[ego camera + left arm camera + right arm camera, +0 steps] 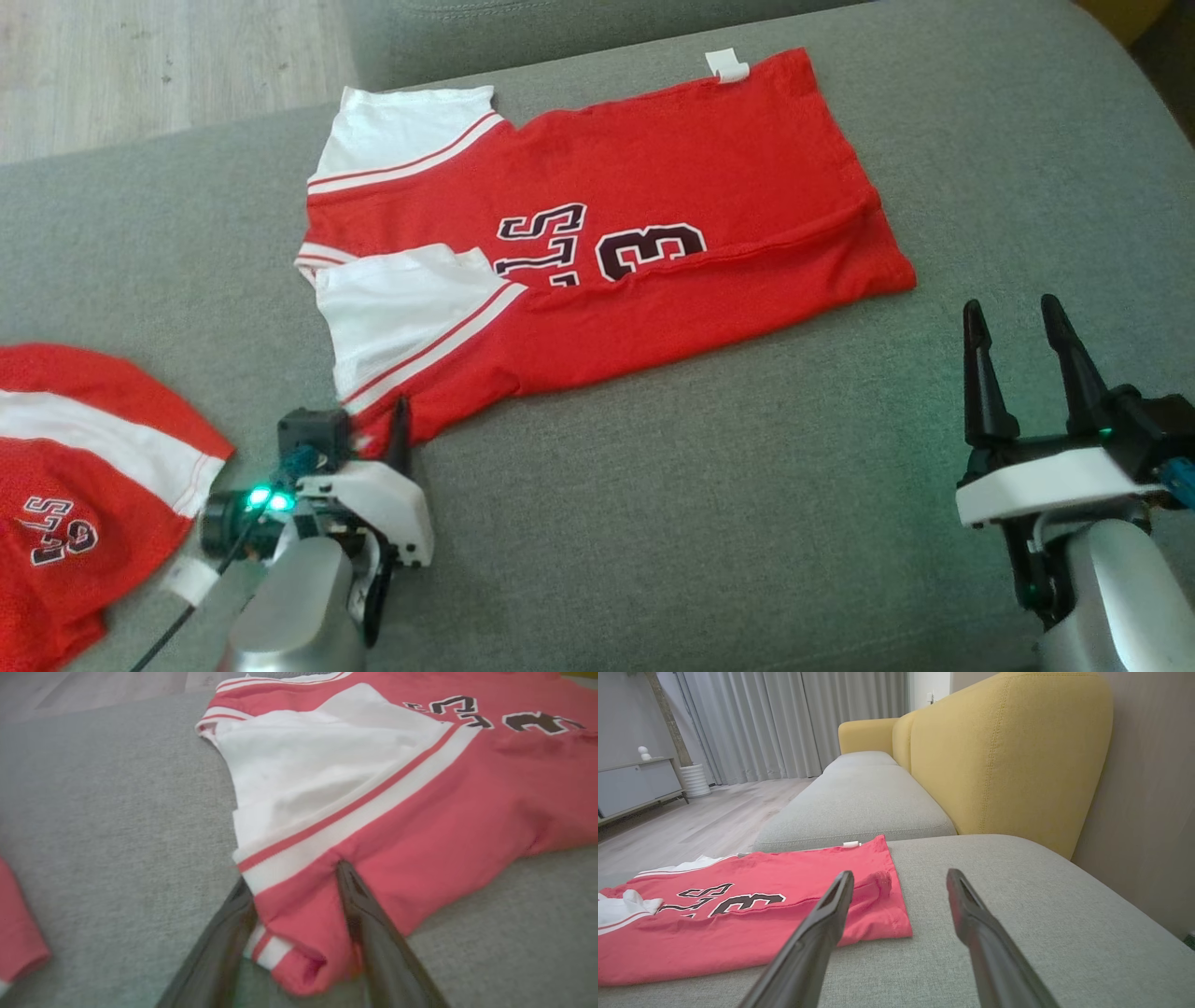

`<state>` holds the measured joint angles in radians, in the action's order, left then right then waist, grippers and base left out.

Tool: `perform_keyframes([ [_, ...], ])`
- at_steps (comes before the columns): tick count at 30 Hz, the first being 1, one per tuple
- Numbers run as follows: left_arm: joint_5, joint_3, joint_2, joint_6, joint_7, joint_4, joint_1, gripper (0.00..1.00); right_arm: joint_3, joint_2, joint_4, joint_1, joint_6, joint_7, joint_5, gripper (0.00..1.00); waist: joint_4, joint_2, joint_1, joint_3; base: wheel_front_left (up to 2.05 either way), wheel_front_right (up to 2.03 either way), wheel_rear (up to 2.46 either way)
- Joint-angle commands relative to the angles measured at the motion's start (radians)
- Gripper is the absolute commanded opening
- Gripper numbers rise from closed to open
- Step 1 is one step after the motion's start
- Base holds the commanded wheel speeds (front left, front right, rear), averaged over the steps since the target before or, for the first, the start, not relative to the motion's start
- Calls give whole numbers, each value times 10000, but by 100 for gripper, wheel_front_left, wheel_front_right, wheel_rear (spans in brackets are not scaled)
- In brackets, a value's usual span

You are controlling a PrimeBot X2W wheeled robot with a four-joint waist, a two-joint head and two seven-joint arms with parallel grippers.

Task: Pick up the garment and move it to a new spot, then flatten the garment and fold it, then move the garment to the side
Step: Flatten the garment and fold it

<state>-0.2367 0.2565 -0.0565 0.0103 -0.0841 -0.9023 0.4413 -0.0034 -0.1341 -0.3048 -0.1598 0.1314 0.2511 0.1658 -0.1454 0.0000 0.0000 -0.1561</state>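
Near left, the sleeve hem [289,956] of the garment [709,159] spread on the cushion [672,485] is straddled by the left gripper [293,877], jaws apart; folding is judged in hand. Closure is needed next; the right gripper [1012,308] is held open, near right.

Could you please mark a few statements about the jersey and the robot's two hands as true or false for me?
1. The fingers of the left hand straddle a sleeve corner of the jersey. True.
2. The right hand is shut on the jersey's hem. False: it is open above the bare grey cushion, off the jersey.
3. The jersey lies on a yellow seat. False: the seat under it is grey; the backrest is yellow.
4. A second red garment lies to the robot's left of the jersey. True.
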Motion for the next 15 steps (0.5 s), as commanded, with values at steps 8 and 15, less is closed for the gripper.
perform_keyframes([
  [8,175,50,-146,-3,-1256,387,61,0,-279,13,-419,-717,-7,65,-395,100,273,0,0,92,0,0,0],
  [15,556,320,-183,-101,-1744,1768,148,0,-1020,251,-2011,-1906,-7,-1063,-736,100,688,0,0,-133,0,0,0],
])
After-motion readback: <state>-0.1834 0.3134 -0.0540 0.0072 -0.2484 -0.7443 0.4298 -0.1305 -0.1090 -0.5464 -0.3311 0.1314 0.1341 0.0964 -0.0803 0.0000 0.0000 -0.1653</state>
